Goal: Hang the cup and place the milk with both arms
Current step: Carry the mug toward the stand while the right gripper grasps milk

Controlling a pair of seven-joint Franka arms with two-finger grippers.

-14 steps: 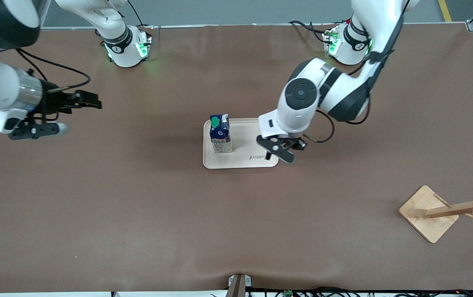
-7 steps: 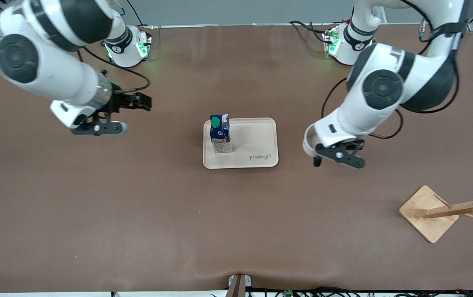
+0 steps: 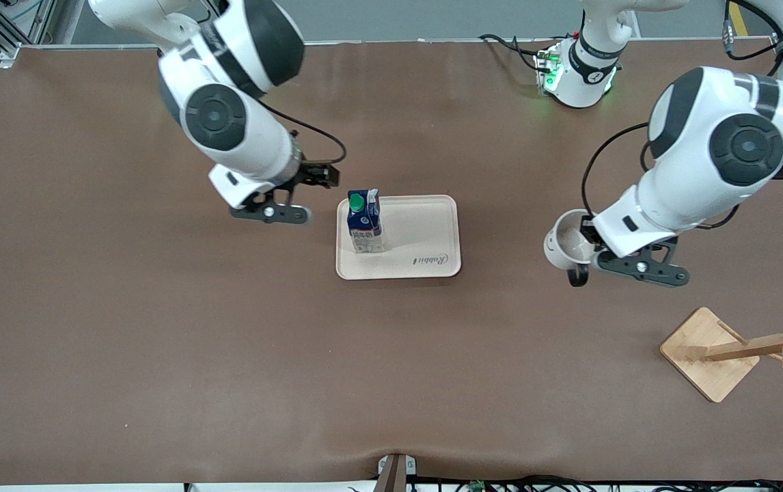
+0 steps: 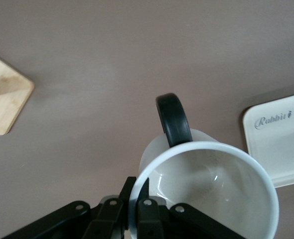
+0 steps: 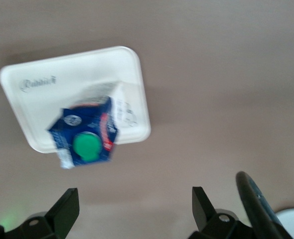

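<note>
The white cup (image 3: pixel 564 246) with its black handle (image 3: pixel 577 276) hangs in my left gripper (image 3: pixel 596 251), which is shut on its rim, over the bare table between the tray and the rack. The left wrist view shows the cup's open mouth (image 4: pixel 212 184), its handle (image 4: pixel 173 119) and the fingers (image 4: pixel 146 191) pinching the rim; the smiley face is hidden. The milk (image 3: pixel 364 220) stands upright on the beige tray (image 3: pixel 426 236), at the corner toward the right arm's end. My right gripper (image 3: pixel 274 208) is open and empty beside the tray. In the right wrist view my right gripper (image 5: pixel 133 206) has the milk (image 5: pixel 84 137) ahead of it.
A wooden cup rack (image 3: pixel 760 347) with pegs stands on its square base (image 3: pixel 699 352) near the left arm's end, nearer the front camera. Its base corner (image 4: pixel 2 99) and the tray corner (image 4: pixel 276 139) show in the left wrist view. The tray (image 5: pixel 77 84) also shows in the right wrist view.
My left gripper has carried the cup from the tray's edge toward the rack's end of the table. My right gripper has swung in from the table's end to beside the milk.
</note>
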